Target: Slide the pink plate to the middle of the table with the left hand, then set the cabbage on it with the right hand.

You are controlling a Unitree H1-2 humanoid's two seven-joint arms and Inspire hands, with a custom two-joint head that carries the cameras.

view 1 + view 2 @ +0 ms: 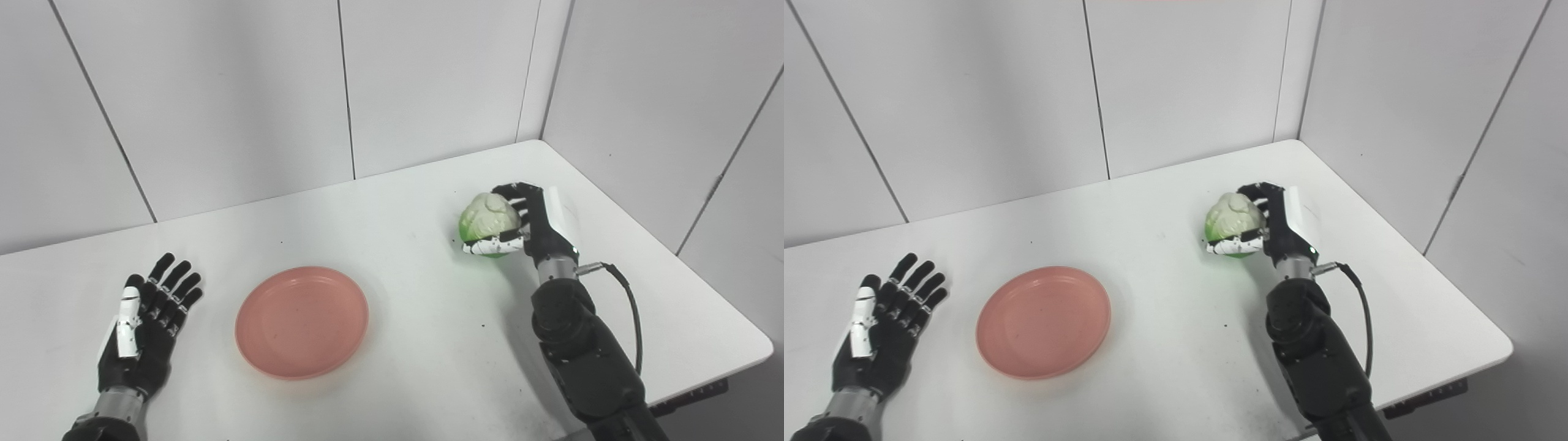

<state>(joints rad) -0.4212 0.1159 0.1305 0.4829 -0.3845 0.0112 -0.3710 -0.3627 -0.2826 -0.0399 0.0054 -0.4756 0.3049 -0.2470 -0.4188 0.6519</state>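
At the far left the left hand [144, 324] is at the tabletop [416, 343], palm turned inward, fingers spread, holding nothing, apart from the pink plate [302, 321]. The plate sits empty, left of the tabletop's centre; it looks like light, stiff plastic with a smooth rim that would slide easily under a push. Well to the right, the right hand [520, 229] has its fingers and thumb wrapped around the cabbage [487, 223], which seems raised just above the surface. The cabbage looks like a light toy, rounded and smooth, probably slippery, so a wrap around its widest part suits it.
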